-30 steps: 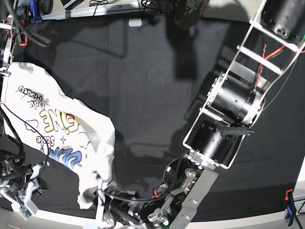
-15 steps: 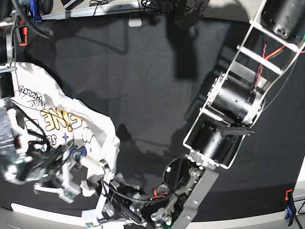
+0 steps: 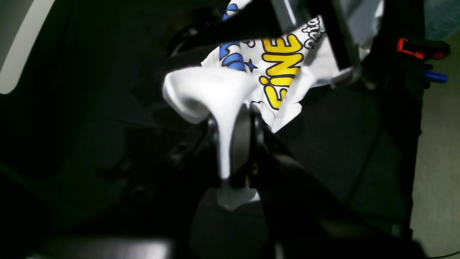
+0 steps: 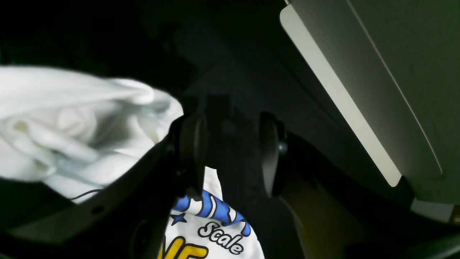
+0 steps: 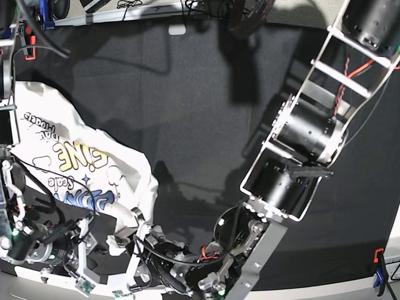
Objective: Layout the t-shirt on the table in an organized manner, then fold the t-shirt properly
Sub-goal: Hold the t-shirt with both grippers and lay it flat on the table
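Base view: we see the t-shirt [image 5: 81,169] bunched at the left edge of the table [image 5: 200,106], print up, its lower corner at the left gripper [image 5: 134,250].

Left wrist: left gripper [image 3: 233,144] clamps a white fold of the t-shirt [image 3: 212,90].

Right wrist: right gripper [image 4: 230,151] jaws stand apart, nothing between them, the t-shirt [image 4: 72,118] just beside one finger [image 4: 190,151].

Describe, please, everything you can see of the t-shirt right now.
The t-shirt is white cloth printed with yellow and blue cartoon letters, print up, crumpled at the table's near left in the base view. The left tool is shut on a white fold. The right tool stands open beside it, holding nothing.
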`<state>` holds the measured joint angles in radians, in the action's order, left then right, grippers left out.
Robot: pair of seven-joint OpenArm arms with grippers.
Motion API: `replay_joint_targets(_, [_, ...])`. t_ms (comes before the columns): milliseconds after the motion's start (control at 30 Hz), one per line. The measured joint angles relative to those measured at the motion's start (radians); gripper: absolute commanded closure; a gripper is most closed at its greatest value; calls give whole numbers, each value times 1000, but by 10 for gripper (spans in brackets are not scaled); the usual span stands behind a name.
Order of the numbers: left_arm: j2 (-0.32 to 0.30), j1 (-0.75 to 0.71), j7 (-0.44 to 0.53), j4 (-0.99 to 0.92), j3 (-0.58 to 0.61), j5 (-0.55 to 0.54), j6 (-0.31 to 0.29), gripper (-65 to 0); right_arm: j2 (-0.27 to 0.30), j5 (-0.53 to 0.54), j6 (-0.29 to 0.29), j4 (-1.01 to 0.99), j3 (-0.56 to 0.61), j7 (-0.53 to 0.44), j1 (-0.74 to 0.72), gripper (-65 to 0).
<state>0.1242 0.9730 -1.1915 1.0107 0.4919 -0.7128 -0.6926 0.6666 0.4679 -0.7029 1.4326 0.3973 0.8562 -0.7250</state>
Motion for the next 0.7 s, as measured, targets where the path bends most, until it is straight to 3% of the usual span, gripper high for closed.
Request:
replay_joint_targets(133, [0, 0, -6, 0, 0, -93, 0, 0, -31, 0, 2, 0, 0, 8, 2, -240])
replay_joint_targets(267, [0, 0, -45, 0, 0, -91, 0, 0, -74, -8, 3, -14, 1, 62, 2, -230])
replay_joint_targets(300, [0, -1, -46, 0, 0, -84, 0, 0, -81, -8, 3, -14, 1, 81, 2, -199])
replay_joint_targets(400, [0, 0, -29, 0, 0, -98, 0, 0, -88, -4, 3, -14, 1, 89, 2, 0])
replay_joint_targets(700, [0, 0, 61, 0, 0, -99, 0, 0, -88, -137, 3, -14, 3, 95, 0, 0])
